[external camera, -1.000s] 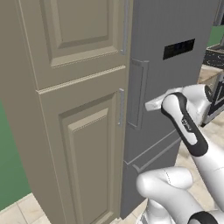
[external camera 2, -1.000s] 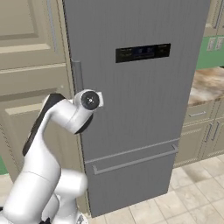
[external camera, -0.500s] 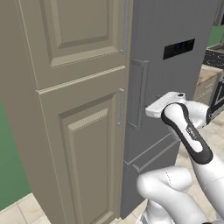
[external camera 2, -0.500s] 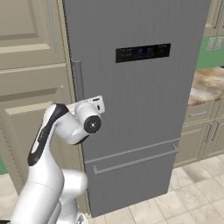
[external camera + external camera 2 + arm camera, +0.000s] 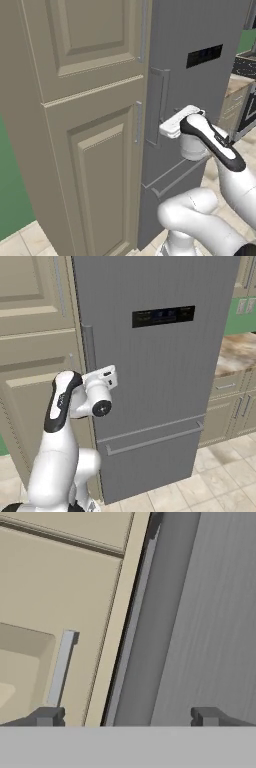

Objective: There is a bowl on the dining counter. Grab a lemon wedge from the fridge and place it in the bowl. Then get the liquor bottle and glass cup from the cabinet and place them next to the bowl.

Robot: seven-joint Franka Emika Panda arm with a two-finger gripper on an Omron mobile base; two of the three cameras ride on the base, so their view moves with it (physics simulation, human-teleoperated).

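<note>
The grey fridge stands with its door shut. Its long vertical handle runs down the door's left edge. My gripper hovers just in front of that handle, at about its lower end. It is open, with the fingertips spread wide and nothing between them. The handle lies between the fingertips' lines, still some way ahead. Left of the fridge stands the tall beige cabinet, doors shut.
The cabinet's lower door has a slim grey handle close beside the fridge handle. A freezer drawer bar crosses the fridge lower down. To the right are a marble-topped counter with drawers and a tiled floor.
The hand has turned and swung in toward the fridge's handle edge, a little lower and closer to the door. The fridge and cabinet doors stay shut.
</note>
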